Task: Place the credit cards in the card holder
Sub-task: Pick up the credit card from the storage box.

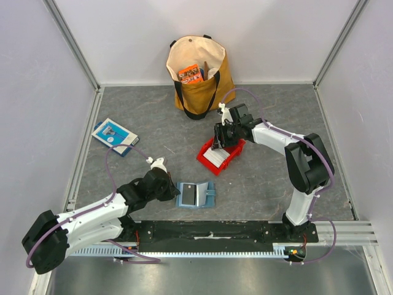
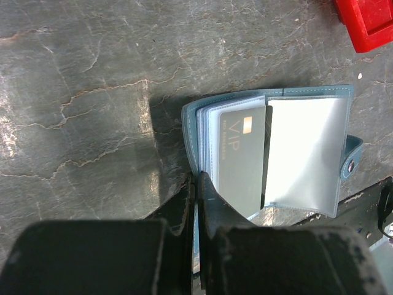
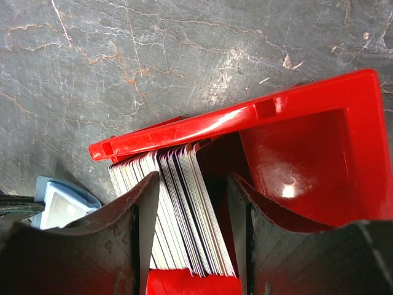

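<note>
In the red bin (image 3: 295, 117), the upright credit cards (image 3: 184, 209) were straddled by the released right gripper (image 3: 193, 181); the card holder (image 2: 307, 147) was clenched by the left gripper (image 2: 198, 184).

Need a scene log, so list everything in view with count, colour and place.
bag: one, tan with black handles, far middle by the wall
packet: one, orange, inside the bag
box: one, blue and white, flat at far left
bin: one, red, right of centre
cards: a stack too tight to count, white-grey, on edge in the bin
VIP card: one, grey, in the wallet's pocket
wallet: one, teal, open, near middle
table: one, grey stone pattern
left gripper: one, black, shut on the wallet's left edge
right gripper: one, black, open, fingers astride the cards
</note>
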